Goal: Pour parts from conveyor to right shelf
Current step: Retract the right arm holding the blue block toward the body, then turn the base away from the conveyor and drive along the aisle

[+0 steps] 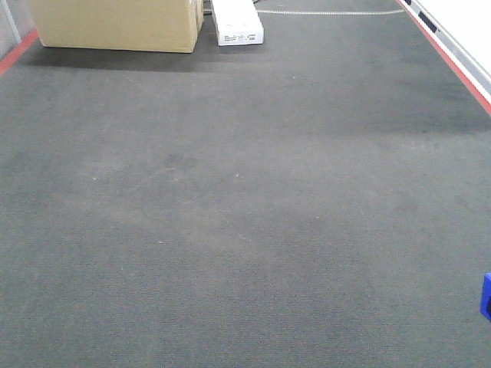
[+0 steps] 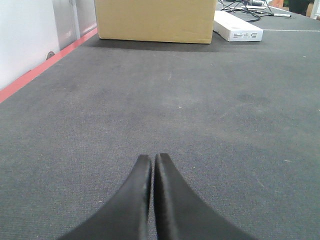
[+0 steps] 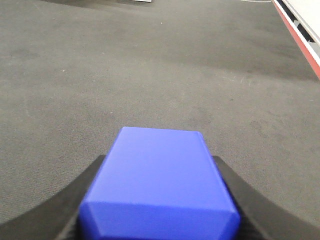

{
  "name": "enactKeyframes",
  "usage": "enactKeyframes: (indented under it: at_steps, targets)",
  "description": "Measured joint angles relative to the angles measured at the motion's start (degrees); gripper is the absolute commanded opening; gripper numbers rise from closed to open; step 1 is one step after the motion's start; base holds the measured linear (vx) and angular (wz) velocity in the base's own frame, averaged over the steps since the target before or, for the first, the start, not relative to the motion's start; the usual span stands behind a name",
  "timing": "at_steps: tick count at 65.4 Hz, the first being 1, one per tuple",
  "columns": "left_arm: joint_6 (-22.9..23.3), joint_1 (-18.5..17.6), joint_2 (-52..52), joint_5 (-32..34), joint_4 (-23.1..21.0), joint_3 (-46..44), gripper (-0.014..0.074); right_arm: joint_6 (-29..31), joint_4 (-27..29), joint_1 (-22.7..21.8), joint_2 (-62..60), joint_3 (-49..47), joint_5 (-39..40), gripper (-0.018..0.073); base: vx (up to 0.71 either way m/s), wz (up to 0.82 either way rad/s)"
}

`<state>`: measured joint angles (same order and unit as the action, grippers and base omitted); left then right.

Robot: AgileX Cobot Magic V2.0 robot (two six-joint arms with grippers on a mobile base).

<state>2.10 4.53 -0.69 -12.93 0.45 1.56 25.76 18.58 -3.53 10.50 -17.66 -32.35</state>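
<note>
- Right gripper is clamped on the blue block; its black fingers press the block's two sides, so the jaws stand apart by just the block's width.
- From the right wrist camera I see the block filling the lower middle of the view, a smooth face turned up toward the lens; the arm points it along the conveyor belt; I cannot tell whether its underside touches the belt.
- Left gripper is closed with nothing in it; its two dark fingers lie pressed together, only a thin seam between them.
- That left arm sits low and close to level over the belt, aimed straight down its length toward the cardboard box.
- On my front view the belt is wide, dark grey and finely textured, with faint scuffs and a few pale specks; a red edge strip runs along the left side, and another along the right.
- At the far end the cardboard box stands on the belt; a flat white box lies just beside it, on its right.
- Behind the white box I can make out dark cables; a white wall panel stands outside the left red strip; a white rail borders the right one.
</note>
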Motion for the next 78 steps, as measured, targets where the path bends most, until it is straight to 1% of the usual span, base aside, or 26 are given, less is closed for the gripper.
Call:
enactKeyframes:
  at_steps: [39, 60, 78]
  targets:
    - [0.0, 0.0, 0.0, 0.0, 0.0, 0.0, -0.0006, 0.0, 0.0, 0.0, 0.0, 0.0, 0.0, -0.0001, -0.05, -0.02]
    - [0.0, 0.0, 0.0, 0.0, 0.0, 0.0, -0.0006, 0.0, 0.1, 0.0, 0.0, 0.0, 0.0, -0.0001, -0.28, -0.12]
    - [0.0, 0.0, 0.0, 0.0, 0.0, 0.0, -0.0006, 0.0, 0.1, 0.0, 0.0, 0.0, 0.1, -0.0001, -0.39, -0.39]
